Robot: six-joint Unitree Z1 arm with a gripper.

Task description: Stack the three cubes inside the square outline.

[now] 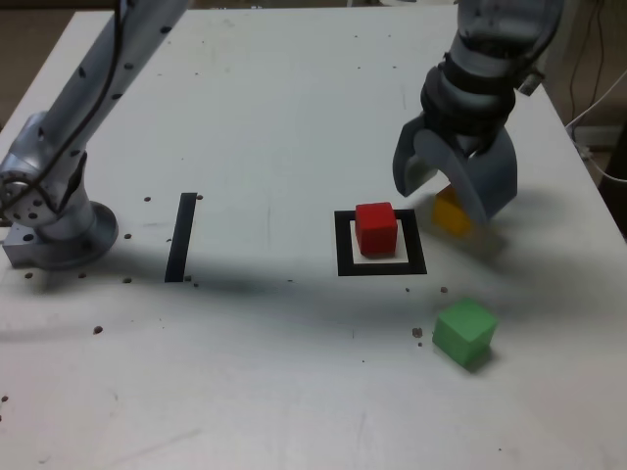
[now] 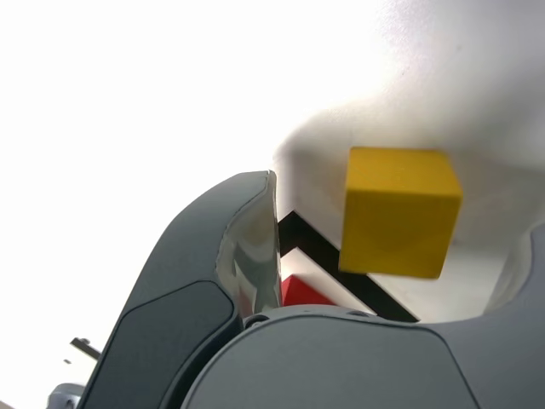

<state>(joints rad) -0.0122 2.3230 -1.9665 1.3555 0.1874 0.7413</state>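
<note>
Overhead, no legible writing appears on any object. Exterior view: the arm reaches down from the top, its gripper (image 1: 453,196) pointing at the table (image 1: 274,108), jaws spread astride the yellow cube (image 1: 452,214) without clamping it. Red cube (image 1: 375,227) sits inside the square outline (image 1: 381,264); green cube (image 1: 464,331) lies nearer the camera. Both views show the straight tape strip (image 1: 181,237). Wrist view: yellow cube (image 2: 398,211) between the spread fingers (image 2: 247,247), outline corner (image 2: 332,256) behind.

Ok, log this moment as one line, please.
gripper: open, straddling yellow cube, no grip | red cube: inside square | green cube: loose on table
</note>
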